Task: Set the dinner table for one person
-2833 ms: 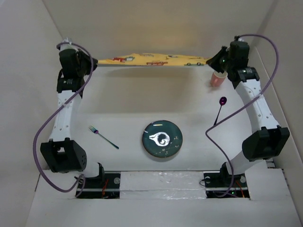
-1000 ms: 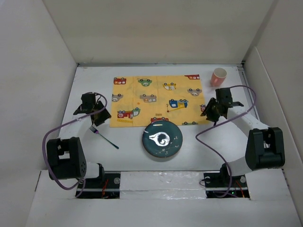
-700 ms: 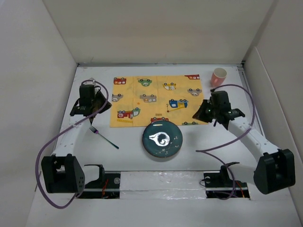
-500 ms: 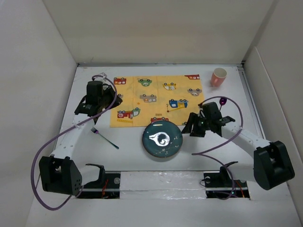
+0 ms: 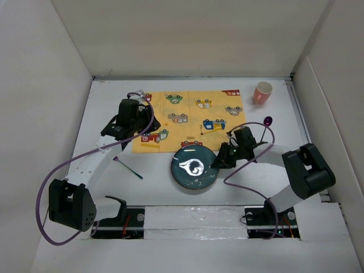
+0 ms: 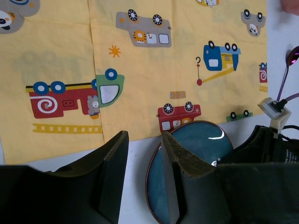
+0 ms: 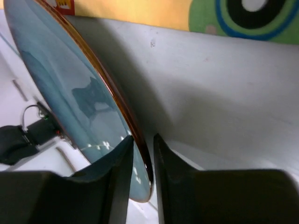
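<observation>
The table [image 5: 108, 96] is rigid and fixed. The glazed plate [image 5: 195, 166], mid near edge and touching the mat [image 5: 187, 114], we judge stiff, slick and breakable, and best held by its rim. Right fingers [image 7: 117, 182] straddle that rim; whether they pinch it, we cannot tell. Left fingers [image 6: 110, 177] are parted and empty. The plate is bare; the cup [image 5: 263, 92] is unreadable.

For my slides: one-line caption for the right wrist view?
Right hand pinches the teal plate by its rim, on the white dinner table beside the yellow car-print mat.
</observation>
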You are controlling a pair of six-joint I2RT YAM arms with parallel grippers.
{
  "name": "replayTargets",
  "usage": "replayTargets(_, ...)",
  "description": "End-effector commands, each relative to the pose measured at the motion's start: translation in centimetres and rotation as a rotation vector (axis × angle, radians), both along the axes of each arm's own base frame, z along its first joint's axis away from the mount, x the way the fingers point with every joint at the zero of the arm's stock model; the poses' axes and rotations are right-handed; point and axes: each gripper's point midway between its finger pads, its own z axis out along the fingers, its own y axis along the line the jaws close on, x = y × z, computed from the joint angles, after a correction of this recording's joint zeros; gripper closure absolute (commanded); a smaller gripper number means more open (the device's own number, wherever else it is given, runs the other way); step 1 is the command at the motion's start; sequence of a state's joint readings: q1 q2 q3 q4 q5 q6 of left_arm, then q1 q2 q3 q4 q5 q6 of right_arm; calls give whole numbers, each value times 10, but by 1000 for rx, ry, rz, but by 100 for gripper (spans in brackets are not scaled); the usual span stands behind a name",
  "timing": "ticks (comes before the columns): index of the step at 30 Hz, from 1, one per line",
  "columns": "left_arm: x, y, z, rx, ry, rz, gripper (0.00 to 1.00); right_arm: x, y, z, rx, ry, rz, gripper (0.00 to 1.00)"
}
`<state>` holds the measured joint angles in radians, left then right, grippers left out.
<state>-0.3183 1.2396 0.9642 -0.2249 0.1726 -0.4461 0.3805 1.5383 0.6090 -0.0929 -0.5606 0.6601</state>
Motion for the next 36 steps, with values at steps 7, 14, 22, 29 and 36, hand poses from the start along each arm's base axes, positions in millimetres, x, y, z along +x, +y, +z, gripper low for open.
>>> replayTargets(7,19,20,31,88,-92,81,68,1,-3,34,0,-77,47,100)
replayTargets(14,41,32,62,155,-163,140,61,68,4,163,152,-354,-1,100)
replayTargets(22,45,13,62,87,-163,68,55,199,24,183,183,-406,-121,100)
replayTargets(29,32,15,47,86,-145,60,55,256,38,173,284,-359,-188,100)
replayTargets(36,25,13,34,71,-116,48,56,261,43,125,312,-237,-230,100)
